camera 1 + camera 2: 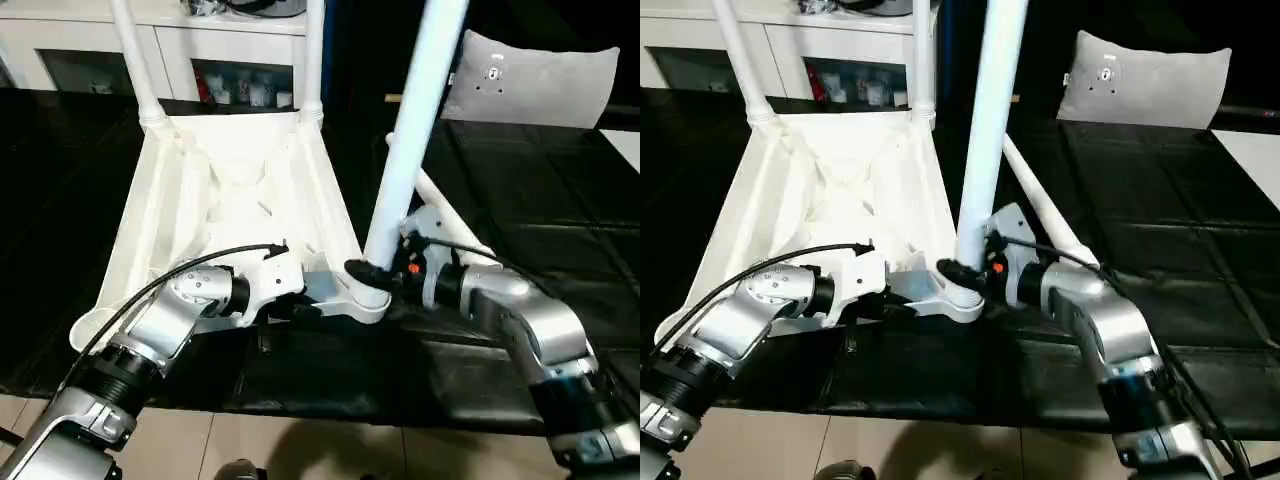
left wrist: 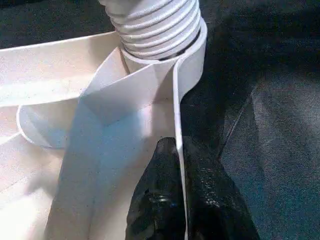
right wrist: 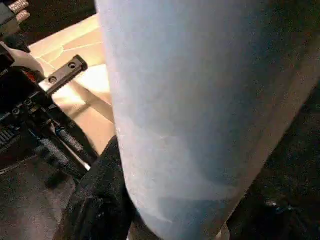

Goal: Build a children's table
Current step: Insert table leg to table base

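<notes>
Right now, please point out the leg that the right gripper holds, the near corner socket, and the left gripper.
held leg (image 1: 405, 160), left eye view, middle of its shaft.
near corner socket (image 1: 366, 303), left eye view, its rim.
left gripper (image 2: 179, 185), left wrist view, between fingertips.

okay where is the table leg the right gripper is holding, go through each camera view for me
Left eye view: leg stands upright, right of centre.
Right eye view: leg, just right of centre.
Left wrist view: its ribbed end in the corner socket.
Right wrist view: a broad column.
Shared landmark: that socket.

The black-sheeted work table carries the upturned children's table.
</notes>
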